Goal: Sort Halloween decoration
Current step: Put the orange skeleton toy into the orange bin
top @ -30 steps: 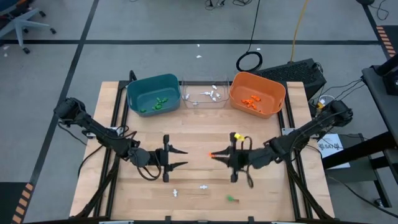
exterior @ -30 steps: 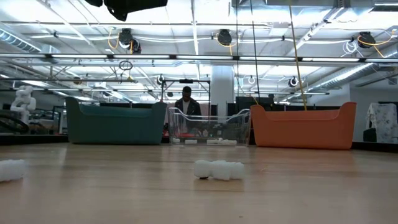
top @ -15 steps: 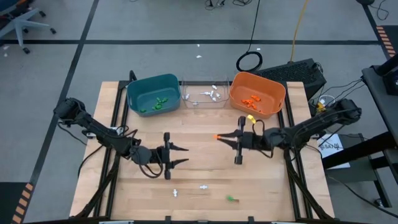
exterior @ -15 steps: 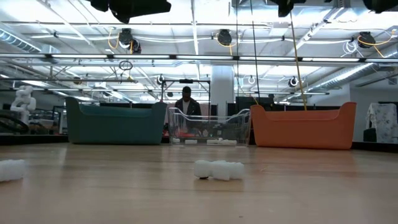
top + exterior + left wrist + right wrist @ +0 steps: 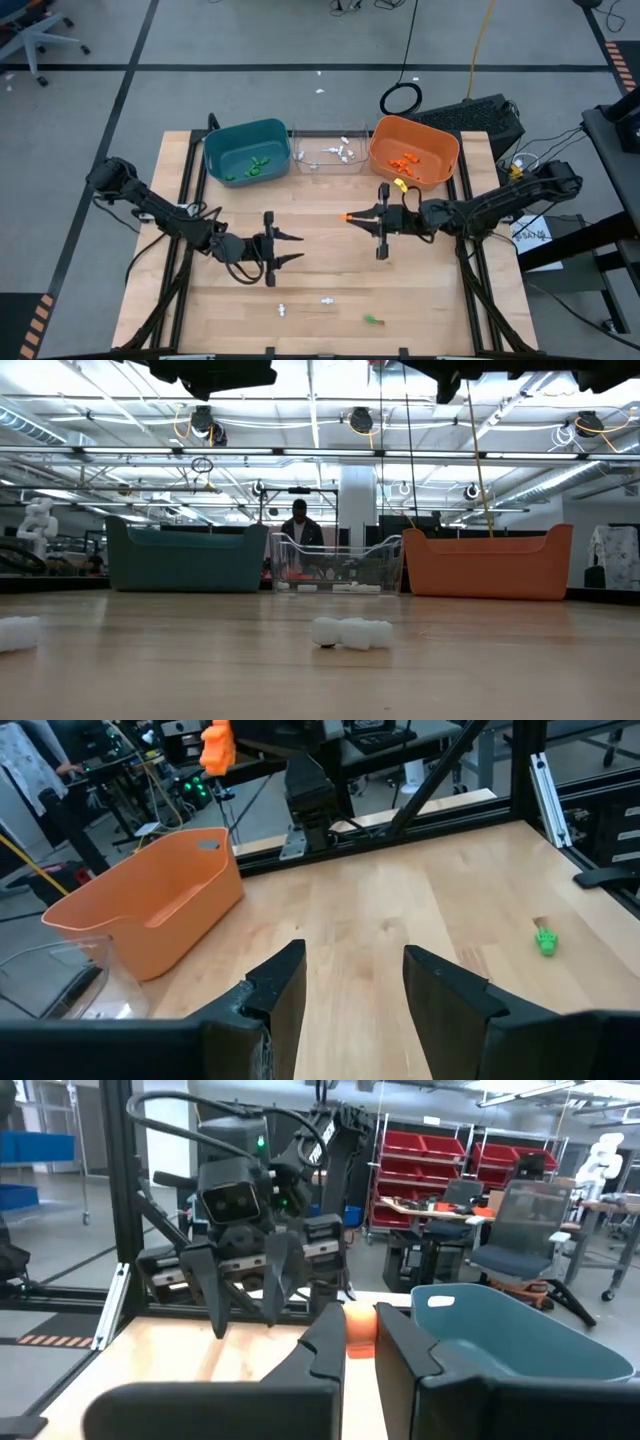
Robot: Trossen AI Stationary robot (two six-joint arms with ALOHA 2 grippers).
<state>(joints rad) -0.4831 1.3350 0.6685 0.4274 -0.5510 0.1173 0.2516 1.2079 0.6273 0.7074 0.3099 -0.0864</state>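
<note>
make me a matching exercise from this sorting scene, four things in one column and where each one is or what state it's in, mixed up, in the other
Things:
1. right gripper
2. left gripper
3. teal bin
4. clear bin

Places or states:
A. holds green trinkets
B. open and empty, above the middle of the table
C. stands between the other two bins, with white trinkets inside
D. shut on an orange trinket, raised in front of the orange bin

Pairs: 1-D, 2-B, 3-A, 4-C
</note>
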